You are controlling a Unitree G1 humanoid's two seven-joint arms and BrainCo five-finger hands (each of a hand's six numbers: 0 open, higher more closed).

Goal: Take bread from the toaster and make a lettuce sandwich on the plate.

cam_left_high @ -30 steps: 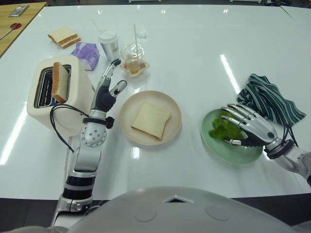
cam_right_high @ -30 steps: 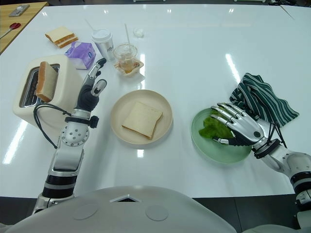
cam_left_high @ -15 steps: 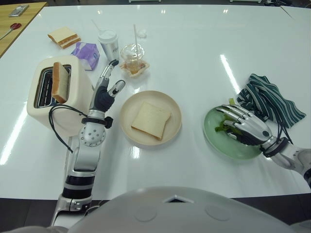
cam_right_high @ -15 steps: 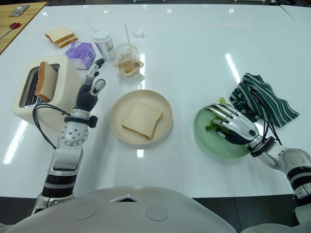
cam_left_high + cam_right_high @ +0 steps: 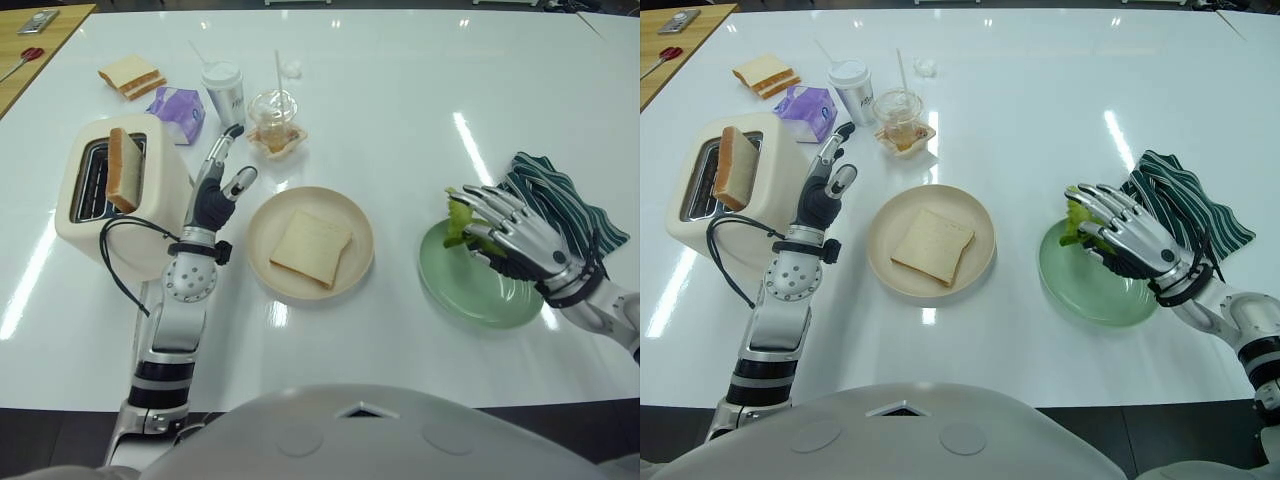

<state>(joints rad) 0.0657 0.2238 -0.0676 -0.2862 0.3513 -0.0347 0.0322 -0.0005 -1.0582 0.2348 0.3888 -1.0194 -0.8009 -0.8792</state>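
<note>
A cream toaster (image 5: 100, 195) stands at the left with one bread slice (image 5: 123, 168) upright in its slot. One slice of bread (image 5: 311, 246) lies on the beige plate (image 5: 350, 205) in the middle. My left hand (image 5: 219, 185) is raised between toaster and plate, fingers extended, holding nothing. My right hand (image 5: 519, 240) is shut on the lettuce (image 5: 460, 222), lifted just above the green plate (image 5: 470, 295), which now looks bare.
At the back left sit two stacked bread slices (image 5: 131, 75), a purple packet (image 5: 178, 111), a lidded cup (image 5: 224, 91) and a clear cup with a straw (image 5: 274, 115). A striped cloth (image 5: 560, 205) lies right of the green plate. My left wrist's black cord (image 5: 118, 262) loops near my left arm.
My right hand closed on the lettuce and lifted it off the green plate, tilting upward. The left hand has stayed in place.
</note>
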